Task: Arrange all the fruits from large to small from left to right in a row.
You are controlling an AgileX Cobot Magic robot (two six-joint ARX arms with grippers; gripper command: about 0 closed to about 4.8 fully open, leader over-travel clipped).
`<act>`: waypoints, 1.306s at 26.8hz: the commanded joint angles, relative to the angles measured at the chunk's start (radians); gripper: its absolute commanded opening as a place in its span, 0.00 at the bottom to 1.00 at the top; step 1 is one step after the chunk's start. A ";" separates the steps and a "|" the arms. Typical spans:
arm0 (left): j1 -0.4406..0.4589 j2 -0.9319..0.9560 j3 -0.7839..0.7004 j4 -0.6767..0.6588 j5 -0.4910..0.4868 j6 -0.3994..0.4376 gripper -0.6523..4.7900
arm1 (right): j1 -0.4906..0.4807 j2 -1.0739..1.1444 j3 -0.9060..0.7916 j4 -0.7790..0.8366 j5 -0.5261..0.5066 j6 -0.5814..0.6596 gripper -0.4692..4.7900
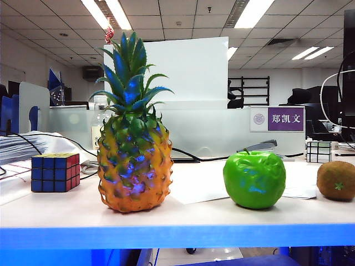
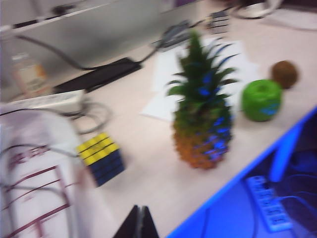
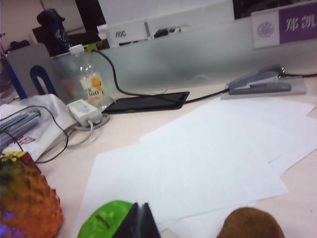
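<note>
Near the table (image 1: 177, 219) front edge, pineapple (image 1: 134, 166), apple (image 1: 254, 179) and kiwi (image 1: 336, 180) stand in one row, largest at left, apparently already sorted; scaly orange-yellow body with spiky crown, glossy dimpled green sphere, fuzzy brown ovoid; left pincer (image 2: 138, 224) and right pincer (image 3: 141, 220) hang above, each closed and empty; beyond, smooth white paper sheets (image 3: 208, 158).

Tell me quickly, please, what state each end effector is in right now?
Left end effector: shut, holding nothing, above the table.
Right end effector: shut, holding nothing, in front of the green apple.
</note>
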 commanded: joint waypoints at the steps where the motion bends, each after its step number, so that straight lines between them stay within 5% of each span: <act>1: -0.051 -0.002 0.006 0.006 -0.005 -0.028 0.11 | 0.001 0.000 0.003 -0.021 -0.003 0.004 0.08; 35: -0.041 -0.003 0.006 0.021 -0.033 0.005 0.11 | 0.001 0.000 0.003 -0.028 -0.003 0.004 0.08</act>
